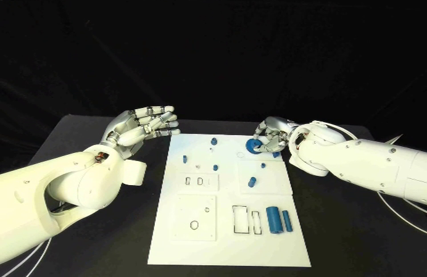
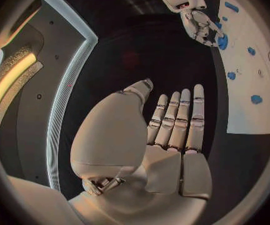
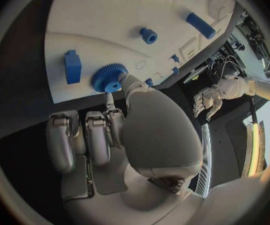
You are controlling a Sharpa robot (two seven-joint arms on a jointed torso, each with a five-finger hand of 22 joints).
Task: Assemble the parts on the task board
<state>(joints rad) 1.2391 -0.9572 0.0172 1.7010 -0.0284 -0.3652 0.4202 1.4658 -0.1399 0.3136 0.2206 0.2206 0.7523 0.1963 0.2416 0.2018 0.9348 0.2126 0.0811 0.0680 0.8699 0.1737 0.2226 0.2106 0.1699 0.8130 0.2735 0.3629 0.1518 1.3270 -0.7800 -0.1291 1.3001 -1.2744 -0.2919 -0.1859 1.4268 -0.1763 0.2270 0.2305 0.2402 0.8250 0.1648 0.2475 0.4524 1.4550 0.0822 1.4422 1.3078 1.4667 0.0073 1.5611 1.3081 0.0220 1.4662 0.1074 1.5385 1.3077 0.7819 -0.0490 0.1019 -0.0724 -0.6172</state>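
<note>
The white task board [image 1: 227, 227] lies in the middle of the black table. At its far right part my right hand [image 1: 276, 135] pinches a blue gear [image 1: 255, 146] between thumb and a finger, low over the board. The right wrist view has the gear [image 3: 109, 77] at the thumb's tip, next to a blue block [image 3: 72, 66]. My left hand [image 1: 147, 126] hovers beyond the board's far left corner, fingers straight, palm bare. In the left wrist view that hand [image 2: 172, 130] holds nothing, and the right hand [image 2: 200, 25] with the gear [image 2: 223, 41] is further off.
Small blue pegs [image 1: 213, 140] [image 1: 184, 159] [image 1: 252, 181] stand or lie on the board's far half. Two blue cylinders [image 1: 273, 218] [image 1: 286, 220] lie at the near right beside a rectangular slot [image 1: 240, 219]. Black table borders the board on both sides.
</note>
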